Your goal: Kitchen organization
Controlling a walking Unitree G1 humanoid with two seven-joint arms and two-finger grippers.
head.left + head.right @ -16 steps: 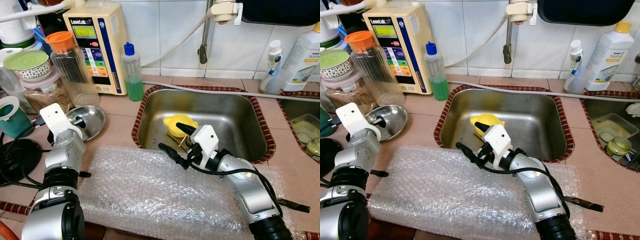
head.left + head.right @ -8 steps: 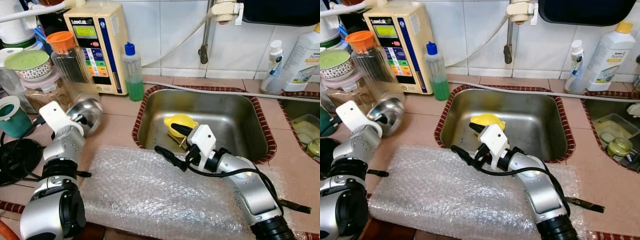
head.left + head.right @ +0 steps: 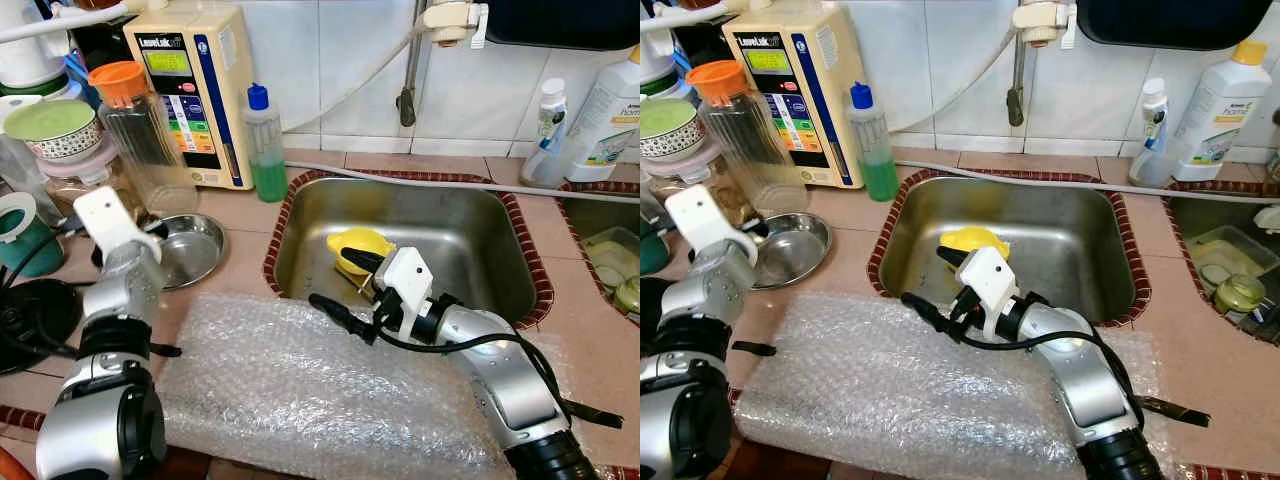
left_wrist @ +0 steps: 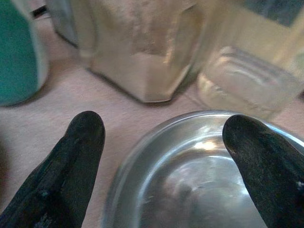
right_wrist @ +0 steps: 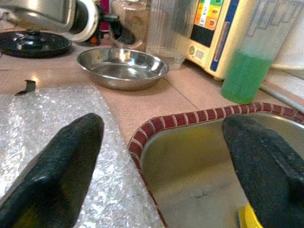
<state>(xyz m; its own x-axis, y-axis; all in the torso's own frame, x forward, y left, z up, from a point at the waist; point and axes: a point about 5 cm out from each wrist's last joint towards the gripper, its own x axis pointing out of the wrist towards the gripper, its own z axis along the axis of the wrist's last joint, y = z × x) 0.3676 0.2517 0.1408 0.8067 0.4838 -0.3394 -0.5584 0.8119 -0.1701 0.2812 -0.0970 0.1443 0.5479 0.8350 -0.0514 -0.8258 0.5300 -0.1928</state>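
Now the bubble wrap (image 3: 330, 390) lies spread along the near counter, right arm stretched over it, right gripper (image 3: 345, 290) open at the sink (image 3: 520, 290) rim near the yellow cup (image 3: 358, 247). Over on the left, the steel bowl (image 3: 190, 250), tipped up a moment ago, is flat on the counter again; the left gripper (image 4: 166, 161) has let go, fingers spread wide above its rim. Looks like the bowl's been set down.

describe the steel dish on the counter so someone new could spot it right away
Start at the steel sink and look along the counter to its left. The steel dish sits there in front of the tall clear jar with the orange lid. It is the one shallow, shiny, empty thing among upright containers.
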